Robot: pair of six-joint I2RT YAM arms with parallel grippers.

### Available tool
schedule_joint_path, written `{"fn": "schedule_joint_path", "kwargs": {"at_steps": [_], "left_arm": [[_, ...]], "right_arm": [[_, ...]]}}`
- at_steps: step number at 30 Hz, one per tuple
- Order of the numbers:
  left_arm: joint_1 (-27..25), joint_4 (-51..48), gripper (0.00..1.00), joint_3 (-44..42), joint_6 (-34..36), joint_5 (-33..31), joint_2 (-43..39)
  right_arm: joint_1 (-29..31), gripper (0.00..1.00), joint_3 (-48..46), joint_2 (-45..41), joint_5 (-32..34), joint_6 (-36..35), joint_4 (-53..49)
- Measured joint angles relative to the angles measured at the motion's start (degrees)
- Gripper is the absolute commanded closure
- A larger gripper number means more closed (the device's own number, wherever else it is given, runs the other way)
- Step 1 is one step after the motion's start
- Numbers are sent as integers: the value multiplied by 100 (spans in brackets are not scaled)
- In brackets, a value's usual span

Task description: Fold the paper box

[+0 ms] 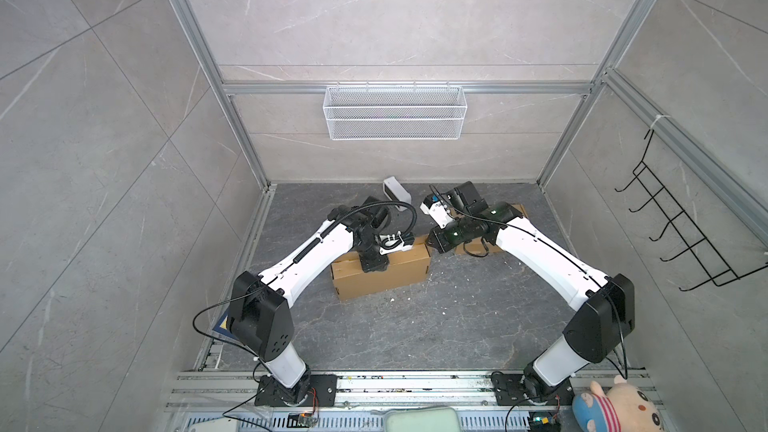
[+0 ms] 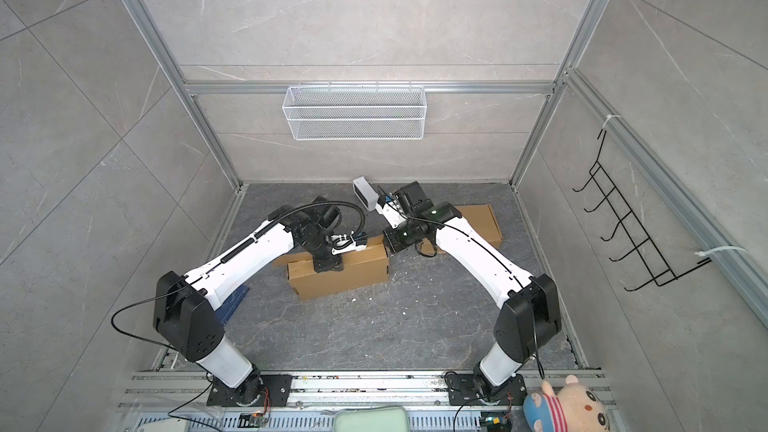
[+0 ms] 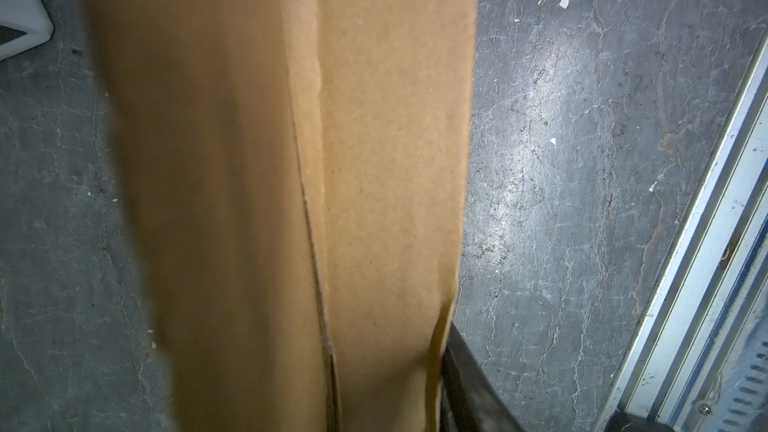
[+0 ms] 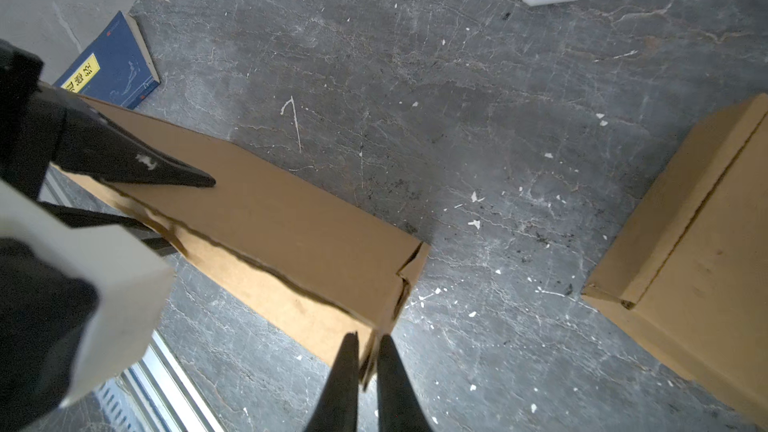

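Note:
The paper box (image 1: 380,274) is a long brown carton lying in the middle of the dark floor in both top views. My left gripper (image 1: 374,264) comes down on its top near the middle. In the right wrist view one of its fingers (image 4: 166,172) lies on the top panel and the other runs along the front side, shut on the carton's edge. In the left wrist view cardboard (image 3: 374,201) fills the middle and only one finger (image 3: 465,376) shows. My right gripper (image 4: 368,340) is at the box's right end, closing on the corner flap (image 4: 409,272).
A second brown carton (image 1: 517,211) lies behind the right arm. A white device (image 1: 397,193) stands at the back and a blue book (image 4: 112,64) lies by the left wall. A wire basket (image 1: 395,112) hangs on the back wall. A plush toy (image 1: 615,409) sits at the front right.

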Motion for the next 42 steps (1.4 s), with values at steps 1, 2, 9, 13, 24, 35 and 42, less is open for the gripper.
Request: {"fn": "schedule_joint_path", "kwargs": {"at_steps": [1, 2, 9, 13, 24, 35, 42], "left_arm": [[0, 0, 62, 0, 0, 0, 0], [0, -2, 62, 0, 0, 0, 0], [0, 0, 62, 0, 0, 0, 0], [0, 0, 62, 0, 0, 0, 0], [2, 7, 61, 0, -7, -11, 2], [2, 22, 56, 0, -4, -48, 2], [0, 105, 45, 13, -31, -258, 33]], "right_arm": [[4, 86, 0, 0, 0, 35, 2], [9, 86, 0, 0, 2, 83, 2], [31, 88, -68, 0, 90, 225, 46], [42, 91, -79, 0, 177, 243, 46], [39, 95, -157, -9, 151, 428, 197], [42, 98, -341, -94, 177, 549, 424], [42, 100, -367, -94, 195, 549, 509]]}}
